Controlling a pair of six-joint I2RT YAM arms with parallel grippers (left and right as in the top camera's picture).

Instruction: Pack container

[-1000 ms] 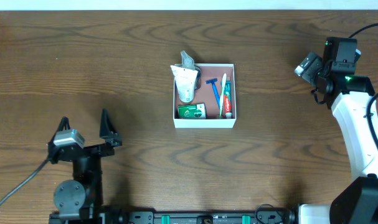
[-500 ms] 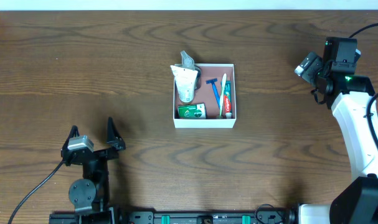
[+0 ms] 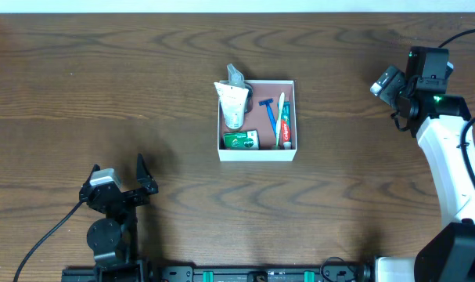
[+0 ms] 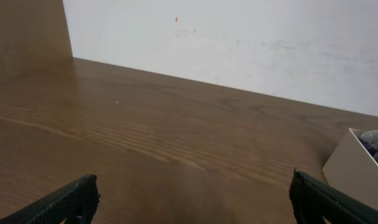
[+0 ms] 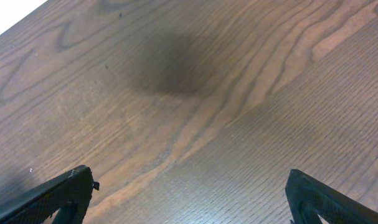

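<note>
The container (image 3: 257, 154) sits mid-counter (image 3: 104, 78), holding a toothpaste tube (image 3: 286, 129), a blue razor (image 3: 268, 112), a green packet (image 3: 239, 140) and a white pouch (image 3: 233, 106) at its far-left corner. The left fingers (image 4: 67, 202) are spread wide and empty at the counter's near-left. The right fingers (image 5: 67, 190), also spread and empty, are far right, well apart.

Worktop (image 3: 104, 78): dark brown throughout, with lighter wavy grain streaks; the wall (image 4: 238, 43) behind it reads off-white. Container (image 3: 257, 153): white walls and reddish-brown floor, with a blue razor (image 3: 268, 110), a green box (image 3: 239, 140) with pale markings, a red, white and green tube (image 3: 285, 125) and a white pouch (image 3: 233, 106) topped in grey. My left pincer (image 3: 117, 166) and right pincer (image 5: 189, 174) are black, and my right arm (image 3: 448, 164) is white with a black wrist section showing a small green light.
</note>
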